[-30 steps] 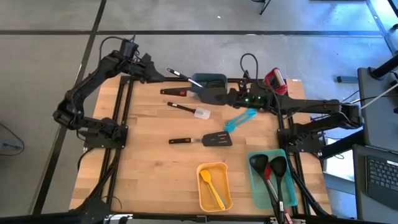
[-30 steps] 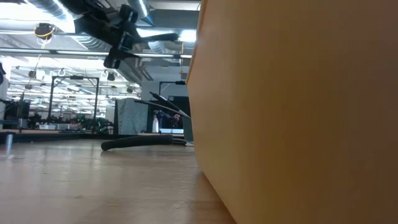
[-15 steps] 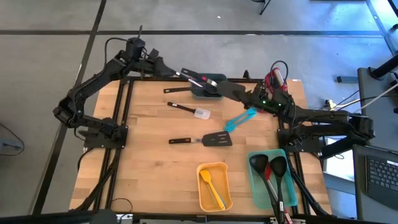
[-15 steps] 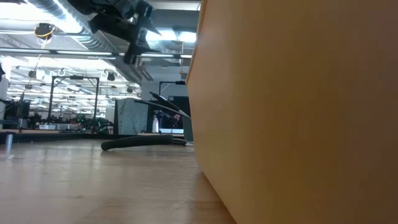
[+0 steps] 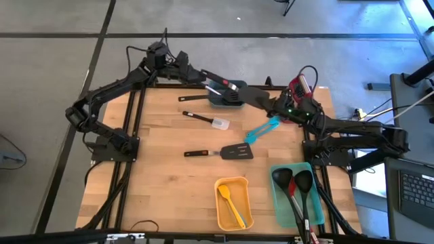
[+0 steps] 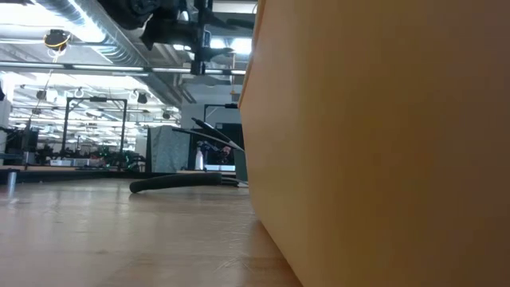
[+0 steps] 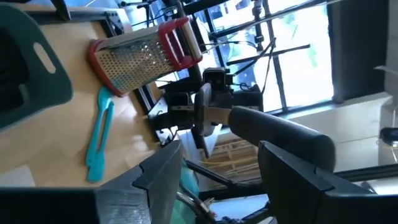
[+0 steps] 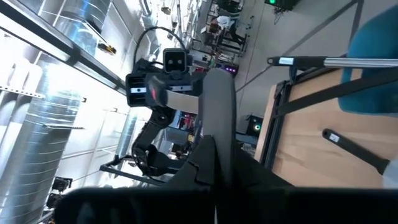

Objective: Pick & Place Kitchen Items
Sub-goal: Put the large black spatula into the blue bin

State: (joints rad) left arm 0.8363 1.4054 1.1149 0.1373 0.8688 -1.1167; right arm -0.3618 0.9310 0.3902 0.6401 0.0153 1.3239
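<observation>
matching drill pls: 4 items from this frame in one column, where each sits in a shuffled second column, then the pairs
Things:
1. yellow spatula
2. black ladles
3. light blue tongs
4. red grater

Places:
A. in the teal bin
B. at the table's far right corner
C. in the yellow bin
D. loose on the wooden tabletop, right of centre

Pairs: 1-C, 2-A, 3-D, 4-B
</observation>
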